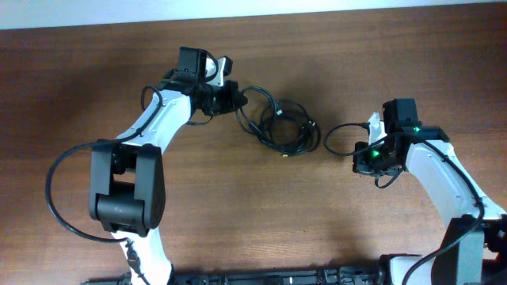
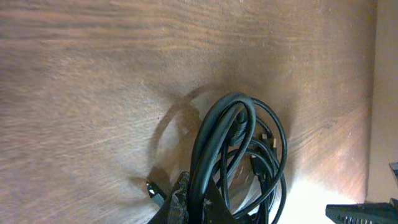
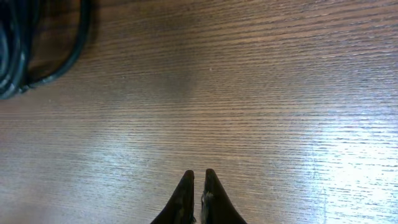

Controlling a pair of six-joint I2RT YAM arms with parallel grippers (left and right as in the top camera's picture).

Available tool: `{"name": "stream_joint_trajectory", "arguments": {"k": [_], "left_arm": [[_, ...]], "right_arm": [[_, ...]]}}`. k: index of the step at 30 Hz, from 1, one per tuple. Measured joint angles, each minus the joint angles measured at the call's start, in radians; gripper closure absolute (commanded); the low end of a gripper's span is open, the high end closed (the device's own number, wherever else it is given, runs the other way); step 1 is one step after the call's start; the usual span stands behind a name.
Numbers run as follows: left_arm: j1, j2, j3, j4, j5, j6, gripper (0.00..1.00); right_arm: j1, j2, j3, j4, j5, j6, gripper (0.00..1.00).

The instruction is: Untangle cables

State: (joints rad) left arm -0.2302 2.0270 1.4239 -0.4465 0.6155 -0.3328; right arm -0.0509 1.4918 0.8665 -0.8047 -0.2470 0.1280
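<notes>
A tangle of black cables [image 1: 279,124] lies coiled on the wooden table at the centre. My left gripper [image 1: 231,98] is at the coil's left end and is shut on a thick strand of it; in the left wrist view the cables [image 2: 239,155] run down between my fingers [image 2: 198,208], with a metal plug [image 2: 155,190] beside them. My right arm's own thin black lead makes a loop [image 1: 339,136] right of the coil. My right gripper [image 1: 364,159] is beside that loop, shut, with nothing seen between its tips [image 3: 199,177]. Black strands [image 3: 18,59] show at that view's top left.
The wooden table [image 1: 261,214] fills all views. A white wall edge [image 1: 317,6] runs along the back. Black equipment [image 1: 277,277] lies along the front edge. The arms' own black leads hang beside each arm.
</notes>
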Motion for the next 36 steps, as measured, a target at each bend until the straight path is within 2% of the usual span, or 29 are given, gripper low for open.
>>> {"name": "stream_joint_trajectory", "arguments": {"k": [1,2,4,5,8,9,10,11,12,16,22,23,26,27,31,33,34,36], "left_arm": [[-0.004,0.0,0.0,0.0,0.025,0.019,1.0],[-0.014,0.0,0.0,0.002,0.096,0.077,1.0],[-0.036,0.0,0.0,0.003,0.27,0.209,1.0],[-0.04,0.0,0.0,0.004,0.372,0.272,1.0],[-0.05,0.0,0.0,0.004,0.553,0.383,1.0],[-0.054,0.0,0.0,0.005,0.573,0.394,1.0],[-0.062,0.0,0.0,-0.001,0.594,0.404,1.0],[-0.07,0.0,0.0,-0.002,0.601,0.406,1.0],[-0.078,0.0,0.0,-0.002,0.605,0.408,1.0],[-0.166,0.0,0.0,0.008,0.62,0.417,1.0],[-0.162,0.0,0.0,0.009,0.614,0.419,1.0],[-0.162,0.0,0.0,0.009,0.608,0.419,1.0],[-0.16,0.0,0.0,0.009,0.596,0.419,1.0],[-0.159,0.0,0.0,0.008,0.596,0.419,1.0],[-0.159,0.0,0.0,0.008,0.585,0.419,0.94],[-0.159,0.0,0.0,-0.018,0.554,0.419,0.86],[-0.159,0.0,0.003,-0.055,0.521,0.418,0.73],[-0.16,-0.004,0.001,-0.172,0.382,0.418,0.71]], "right_arm": [[0.0,0.0,0.0,0.0,0.0,0.0,0.92],[0.0,0.0,0.0,0.001,0.0,-0.001,0.69],[0.0,0.0,-0.003,0.055,-0.036,0.0,0.1],[0.0,0.0,-0.004,0.099,-0.087,0.0,0.02],[0.0,0.0,-0.004,0.22,-0.24,0.0,0.01],[0.0,0.0,-0.005,0.244,-0.27,0.0,0.07],[0.0,0.0,-0.005,0.261,-0.298,-0.001,0.2],[0.0,0.0,-0.005,0.261,-0.304,0.003,0.26],[0.0,0.0,-0.005,0.262,-0.312,0.001,0.43],[0.0,0.003,-0.005,0.264,-0.311,0.0,0.46],[0.01,0.161,-0.005,0.254,-0.342,0.0,0.46],[0.019,0.18,-0.005,0.255,-0.346,0.0,0.48],[0.064,0.232,-0.005,0.275,-0.354,0.0,0.81],[0.079,0.246,-0.005,0.289,-0.354,0.003,0.96],[0.088,0.248,-0.004,0.281,-0.313,0.114,0.96],[0.091,0.248,-0.002,0.274,-0.298,0.181,0.96],[0.091,0.248,0.0,0.272,-0.293,0.196,0.96],[0.092,0.248,0.001,0.271,-0.286,0.218,0.96]]}}
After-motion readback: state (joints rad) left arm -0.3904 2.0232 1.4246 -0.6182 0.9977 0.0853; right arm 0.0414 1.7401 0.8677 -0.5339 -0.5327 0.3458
